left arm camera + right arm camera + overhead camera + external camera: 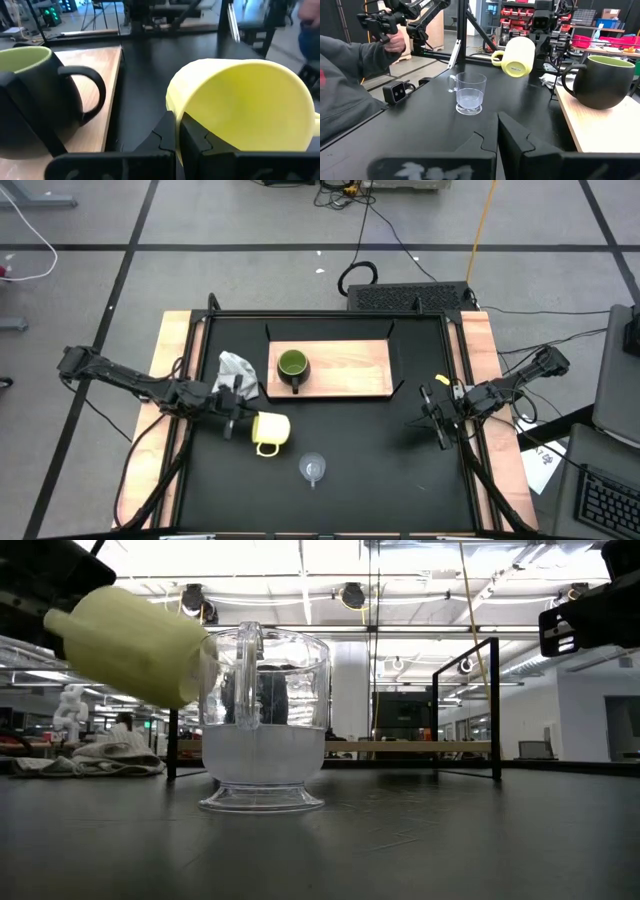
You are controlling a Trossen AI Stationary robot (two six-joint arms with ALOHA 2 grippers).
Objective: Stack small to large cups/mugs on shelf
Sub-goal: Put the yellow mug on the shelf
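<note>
- The left gripper (238,418) was clamped on the rim of the yellow mug (270,430), holding it tilted on its side, clear of the black tabletop (380,470), near the shelf's front-left corner.
- The olive-green mug (292,367) stood upright on the left part of the shelf (350,370), handle toward the front.
- The clear glass cup (314,469) sat upright on the tabletop, in front of the shelf and just beside the raised mug.
- The right gripper (436,417) waited over the table's right side with its fingers together, holding nothing.
- A grey-white cloth (236,366) lay just left of the shelf.
- Judgement: the step in hand looked like carrying the yellow mug to the green one. Doing it well probably meant rolling it upright first, centring it over the green mug's mouth, keeping the handles from clashing, then lowering slowly before letting go.
</note>
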